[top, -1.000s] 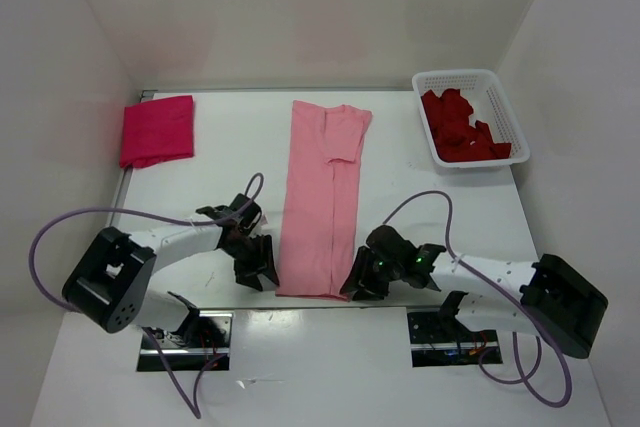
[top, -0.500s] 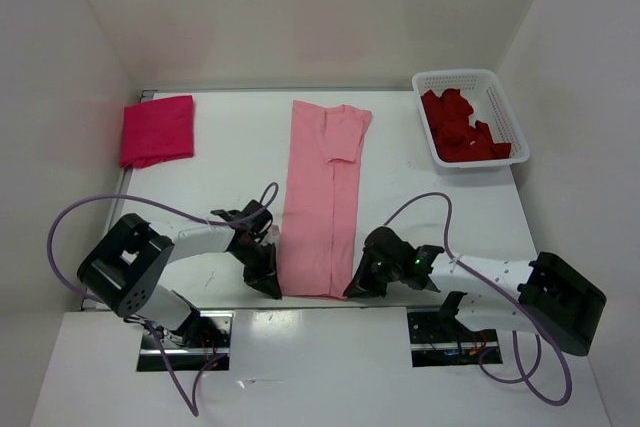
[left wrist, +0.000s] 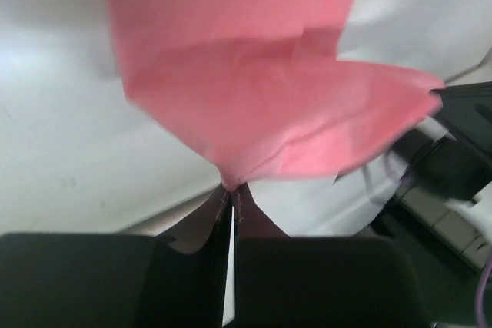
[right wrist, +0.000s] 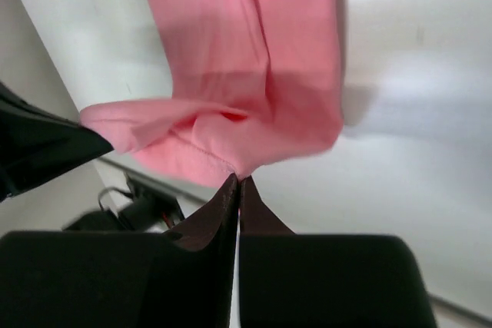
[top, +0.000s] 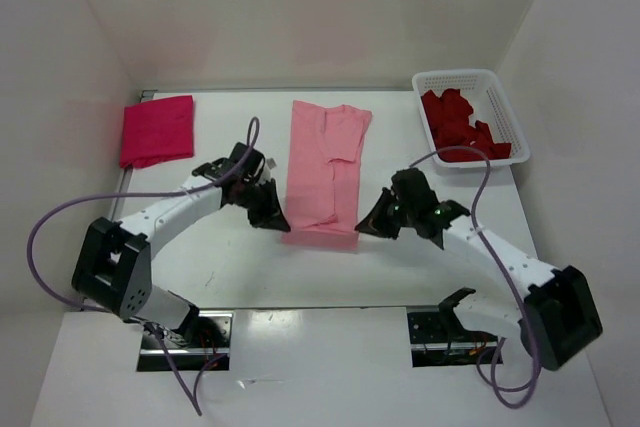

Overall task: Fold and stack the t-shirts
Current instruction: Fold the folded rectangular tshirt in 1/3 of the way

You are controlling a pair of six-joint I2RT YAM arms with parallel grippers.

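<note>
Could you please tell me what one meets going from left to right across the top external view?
magenta-pink t-shirt → left gripper → light pink t-shirt → right gripper → white basket holding the dark red t-shirt

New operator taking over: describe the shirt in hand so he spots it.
Look at the centre of the table. The light pink t-shirt lies there lengthwise, near hem pinched in the jaws of the left gripper and right gripper. Its neighbours are darker: a magenta t-shirt far left, a dark red t-shirt in the basket.
</note>
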